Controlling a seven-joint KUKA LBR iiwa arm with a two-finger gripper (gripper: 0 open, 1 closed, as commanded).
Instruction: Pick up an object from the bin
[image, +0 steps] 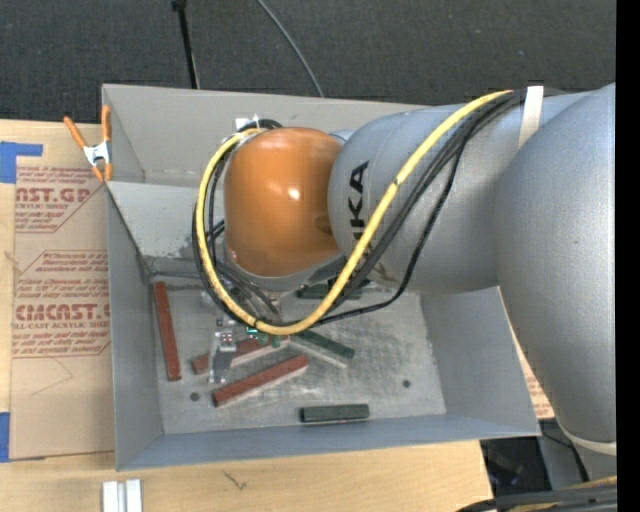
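Observation:
My gripper (223, 348) reaches down under the orange cover to the bin floor, left of the middle. Right below it lies a reddish-brown flat stick (260, 381), slanting up to the right; its left end is by the gripper's tip. A short reddish piece (203, 362) lies just left of the gripper. A dark green stick (326, 346) lies to the right of it, partly under the arm's cables. Whether anything sits in the gripper is hidden.
Another reddish-brown stick (166, 331) lies upright along the left slope of the bin. A black bar (335, 412) lies flat near the front wall. The big arm and its cables cover the back and right of the bin.

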